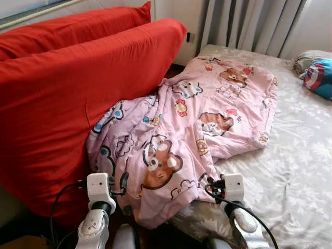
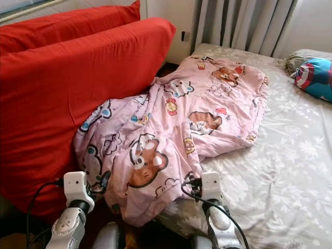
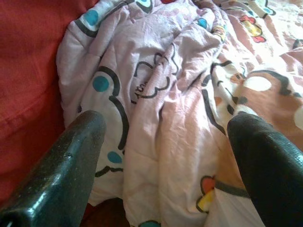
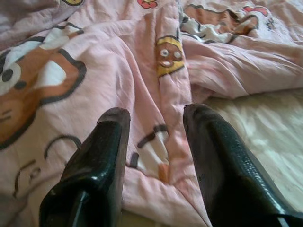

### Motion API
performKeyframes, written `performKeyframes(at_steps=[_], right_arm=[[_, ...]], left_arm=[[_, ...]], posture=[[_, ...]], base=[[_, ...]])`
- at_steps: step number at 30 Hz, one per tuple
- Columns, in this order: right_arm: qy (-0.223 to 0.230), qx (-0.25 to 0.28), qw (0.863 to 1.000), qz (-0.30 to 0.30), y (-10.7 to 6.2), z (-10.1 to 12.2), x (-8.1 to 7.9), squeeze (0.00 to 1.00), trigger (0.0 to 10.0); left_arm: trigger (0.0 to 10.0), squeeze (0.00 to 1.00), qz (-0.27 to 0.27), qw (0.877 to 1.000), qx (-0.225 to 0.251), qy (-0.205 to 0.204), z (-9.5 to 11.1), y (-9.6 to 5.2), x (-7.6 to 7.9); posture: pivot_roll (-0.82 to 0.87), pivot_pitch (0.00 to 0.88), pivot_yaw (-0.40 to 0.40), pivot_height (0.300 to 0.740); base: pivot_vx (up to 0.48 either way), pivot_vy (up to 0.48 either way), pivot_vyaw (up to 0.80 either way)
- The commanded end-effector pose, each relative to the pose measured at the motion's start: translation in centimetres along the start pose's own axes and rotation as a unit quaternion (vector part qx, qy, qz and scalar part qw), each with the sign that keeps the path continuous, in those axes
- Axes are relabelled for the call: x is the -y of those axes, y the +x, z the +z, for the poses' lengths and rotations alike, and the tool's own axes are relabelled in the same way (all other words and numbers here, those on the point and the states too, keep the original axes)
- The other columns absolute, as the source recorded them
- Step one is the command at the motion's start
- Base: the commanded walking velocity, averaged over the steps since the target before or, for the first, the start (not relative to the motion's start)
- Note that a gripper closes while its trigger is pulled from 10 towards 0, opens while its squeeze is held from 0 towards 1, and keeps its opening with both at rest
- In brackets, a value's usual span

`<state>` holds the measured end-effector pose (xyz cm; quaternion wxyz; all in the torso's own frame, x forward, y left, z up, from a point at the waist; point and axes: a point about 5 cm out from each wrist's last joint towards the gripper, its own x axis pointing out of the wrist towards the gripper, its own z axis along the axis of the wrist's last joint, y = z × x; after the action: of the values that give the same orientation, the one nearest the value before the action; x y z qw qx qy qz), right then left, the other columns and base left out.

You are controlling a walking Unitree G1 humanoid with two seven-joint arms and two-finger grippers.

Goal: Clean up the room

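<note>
Beside the blanket (image 1: 197,119), head views show pillow (image 1: 319,75).

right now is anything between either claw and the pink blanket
Nothing visible. The left claw and right claw are both open, right at the near edge of the pink blanket, with only its fabric between their fingers.

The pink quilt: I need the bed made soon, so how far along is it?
Done: nothing yet; the pink quilt lies rumpled, drooping off the bed against the red cushion. In hand: left gripper and right gripper, both open, at its near edge. Left: grasping and straightening.
</note>
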<state>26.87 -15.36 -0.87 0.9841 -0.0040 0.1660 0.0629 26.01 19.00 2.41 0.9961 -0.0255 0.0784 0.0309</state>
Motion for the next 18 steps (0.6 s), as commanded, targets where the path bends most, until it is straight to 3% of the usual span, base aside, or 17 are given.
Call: performKeyframes(at_steps=[1, 14, 18], right_arm=[[0.005, -0.010, 1.000, 0.000, 0.00, -0.25, -0.11, 0.00, 10.0], [-0.003, -0.019, 1.000, 0.006, -0.08, -0.54, -0.17, 0.00, 10.0], [-0.003, -0.033, 0.999, 0.000, -0.12, -0.90, -0.01, 0.00, 10.0]], left_arm=[[10.0, 0.00, -0.004, 1.000, -0.004, 0.001, -0.14, -0.17, -0.04], [10.0, 0.00, -0.008, 1.000, 0.000, -0.004, -0.03, -0.13, 0.05], [10.0, 0.00, -0.008, 1.000, 0.000, -0.002, 0.01, -0.12, 0.05]], posture=[[-0.07, 0.079, -0.015, 0.637], [-0.07, 0.081, -0.013, 0.637], [-0.07, 0.081, -0.013, 0.637]], base=[[0.292, 0.000, 0.00], [0.292, 0.000, 0.00], [0.000, 0.000, 0.00]])
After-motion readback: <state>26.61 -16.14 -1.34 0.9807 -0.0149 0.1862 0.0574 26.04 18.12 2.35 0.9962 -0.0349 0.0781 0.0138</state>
